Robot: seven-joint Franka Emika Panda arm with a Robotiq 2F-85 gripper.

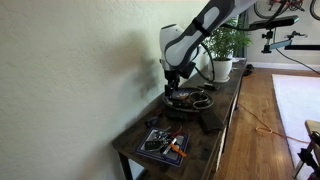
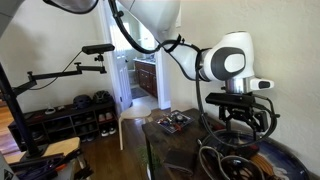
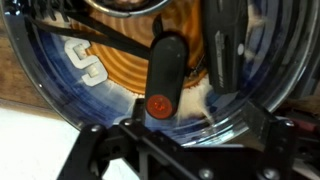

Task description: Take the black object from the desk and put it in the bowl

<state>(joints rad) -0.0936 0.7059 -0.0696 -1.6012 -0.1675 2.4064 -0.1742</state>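
Black object (image 3: 165, 72) sits in bowl (image 3: 48, 108), gripper (image 1: 175, 86) looks released; arm should lift straight up, clear of rim.

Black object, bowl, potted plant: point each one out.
black object (image 3: 163, 75): wrist view, middle of its body.
bowl (image 3: 50, 88): wrist view, blue inner wall.
potted plant (image 1: 228, 42): in an exterior view, its leaves.

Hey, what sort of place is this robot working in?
Most likely a home, perhaps a hallway or living room: a shoe rack holding shoes, a potted plant on the dark side table, and wood flooring.
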